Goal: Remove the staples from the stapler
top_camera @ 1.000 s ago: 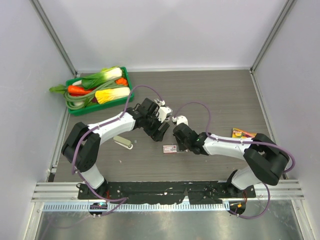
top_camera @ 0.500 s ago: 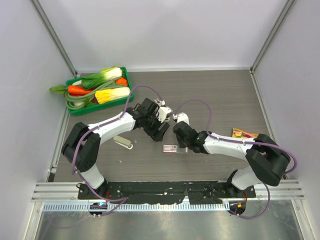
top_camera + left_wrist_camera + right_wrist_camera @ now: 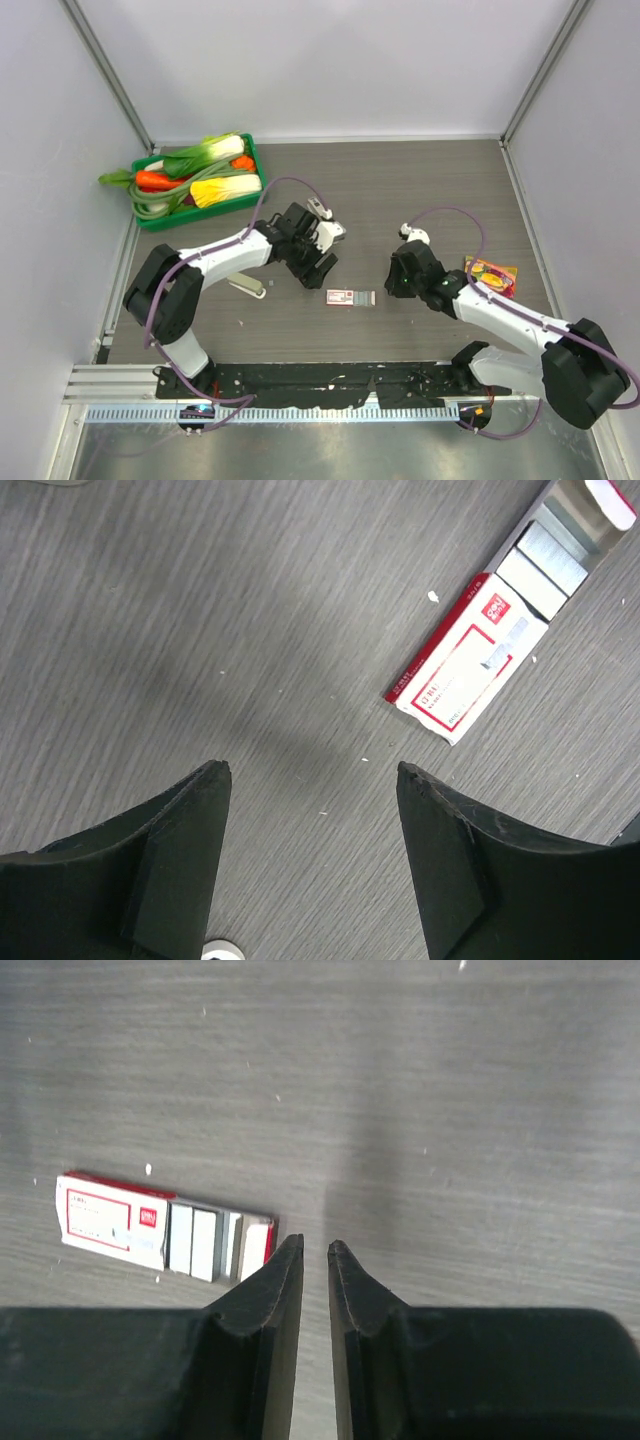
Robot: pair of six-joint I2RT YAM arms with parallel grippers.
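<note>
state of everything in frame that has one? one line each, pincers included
left pincer: open, empty.
right pincer: shut to a slit, empty.
staple box: lying flat, inner tray slid out, grey staple blocks showing.
beige stapler-like thing: lying flat; open or closed too small to tell.
green tray: loaded with vegetables.
printed packet: lying flat.

— Where's the top view?
— High above the near edge, looking down on the whole tabletop (image 3: 430, 190).
— The wrist views?
— Close above it, looking down past the left tool (image 3: 310, 770) and right tool (image 3: 313, 1243); all three share the red-and-white box (image 3: 342, 297).
</note>
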